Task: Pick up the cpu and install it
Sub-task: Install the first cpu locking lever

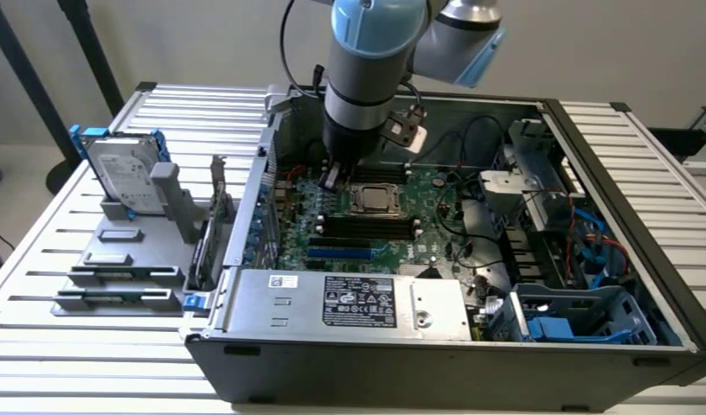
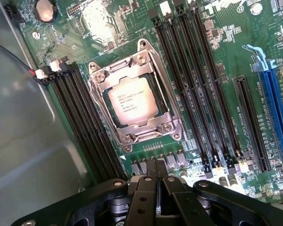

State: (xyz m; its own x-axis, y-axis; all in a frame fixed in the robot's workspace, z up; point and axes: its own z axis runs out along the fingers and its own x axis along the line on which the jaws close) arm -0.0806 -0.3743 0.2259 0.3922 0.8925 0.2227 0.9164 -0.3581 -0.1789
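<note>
Hovering clenched and empty just beside the socket, one black gripper (image 2: 158,188) hangs over the green motherboard (image 2: 217,61). One silver-grey square cpu (image 2: 132,100) sits inside its metal socket frame (image 2: 134,134), between two banks of black memory slots (image 2: 198,89).

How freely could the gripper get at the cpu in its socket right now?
Probably freely: the cpu lies face-up in the socket frame with nothing over it, and the shut gripper hangs just beside it inside the open case.

Exterior view looks down from above-front; wrist view sits close over the shared motherboard (image 1: 365,220) — socket centred.
</note>
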